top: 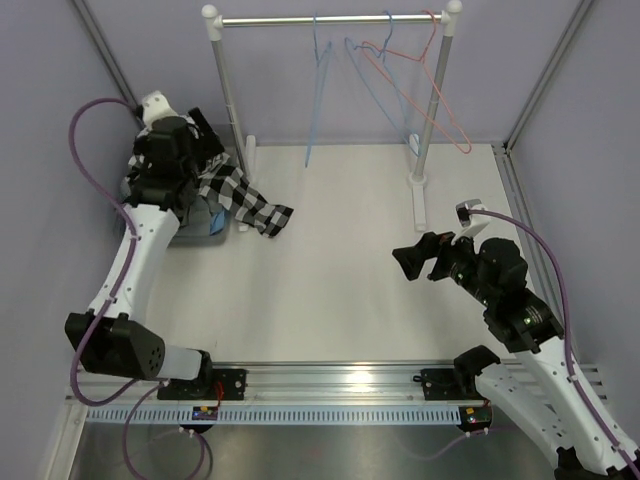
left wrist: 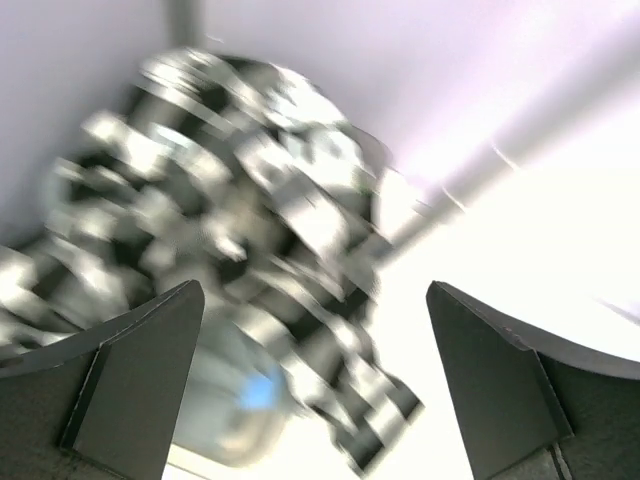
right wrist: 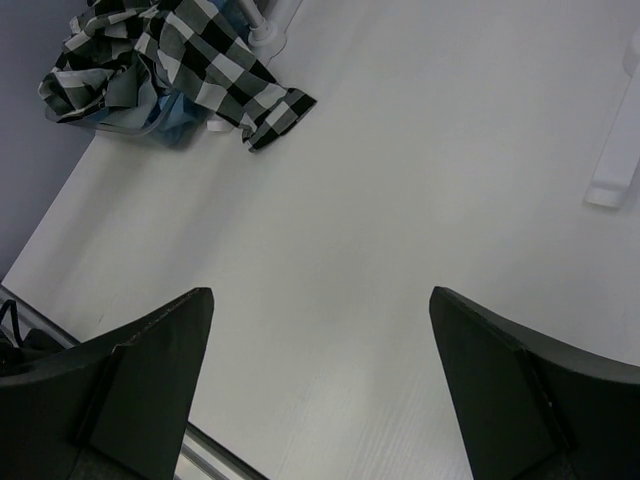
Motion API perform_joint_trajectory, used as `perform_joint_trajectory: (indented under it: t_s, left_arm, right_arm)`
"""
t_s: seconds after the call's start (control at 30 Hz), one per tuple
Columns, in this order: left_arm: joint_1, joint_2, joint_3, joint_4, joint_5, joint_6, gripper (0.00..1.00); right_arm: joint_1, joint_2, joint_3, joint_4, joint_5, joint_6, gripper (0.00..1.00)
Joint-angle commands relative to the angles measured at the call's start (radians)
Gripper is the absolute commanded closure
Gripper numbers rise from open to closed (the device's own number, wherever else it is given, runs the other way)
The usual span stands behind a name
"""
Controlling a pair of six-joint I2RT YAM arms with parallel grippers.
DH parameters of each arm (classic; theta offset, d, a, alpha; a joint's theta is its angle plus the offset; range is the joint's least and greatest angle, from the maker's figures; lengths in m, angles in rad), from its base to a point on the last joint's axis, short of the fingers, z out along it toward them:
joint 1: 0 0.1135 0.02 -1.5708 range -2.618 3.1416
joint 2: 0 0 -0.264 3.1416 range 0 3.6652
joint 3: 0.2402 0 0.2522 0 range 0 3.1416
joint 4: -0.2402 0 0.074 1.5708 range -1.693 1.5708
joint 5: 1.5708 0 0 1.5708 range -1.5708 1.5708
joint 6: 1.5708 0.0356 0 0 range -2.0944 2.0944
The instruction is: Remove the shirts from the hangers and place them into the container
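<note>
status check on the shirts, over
Left tool open over the container, right tool open mid-table. Checked shirt heaped on container, one end trailing onto table. Hangers bare. Nothing blocking.

No legible text anywhere

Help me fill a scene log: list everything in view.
shallow grey plastic tray: one, far left of the white table
soft checked fabric shirt: one, black-and-white, piled on the tray, one end on the table
light blue fabric: one patch, under that shirt
plain grey fabric: one patch, under that shirt
silver rack bar: one, far side
thin wire hangers: two light blue, one pink-red, bare, on the bar
left gripper: open, above the pile
right gripper: open, above bare table
</note>
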Motion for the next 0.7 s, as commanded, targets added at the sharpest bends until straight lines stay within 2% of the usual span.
perform_joint_trajectory:
  t_s: [0.0,0.13,0.3,0.5,0.67]
  left_arm:
    - [-0.134,0.029,-0.146,-0.032,-0.128,-0.079,0.01]
    - [-0.231,0.096,-0.207,-0.028,-0.150,-0.133,0.02]
    - [-0.239,0.204,-0.177,-0.031,-0.191,-0.142,0.07]
    - [-0.242,0.337,-0.094,-0.031,-0.226,-0.110,0.18]
    - [-0.242,0.416,-0.030,-0.032,-0.257,-0.094,0.22]
  right_arm:
    - [-0.002,-0.023,-0.003,0.038,-0.013,-0.008,0.01]
    - [-0.002,-0.038,-0.003,0.029,-0.017,-0.008,0.01]
    - [-0.002,-0.055,-0.011,0.027,-0.014,-0.003,0.01]
    - [-0.002,-0.050,-0.012,0.025,-0.013,-0.003,0.00]
    - [-0.002,-0.049,-0.016,0.027,-0.012,-0.002,0.00]
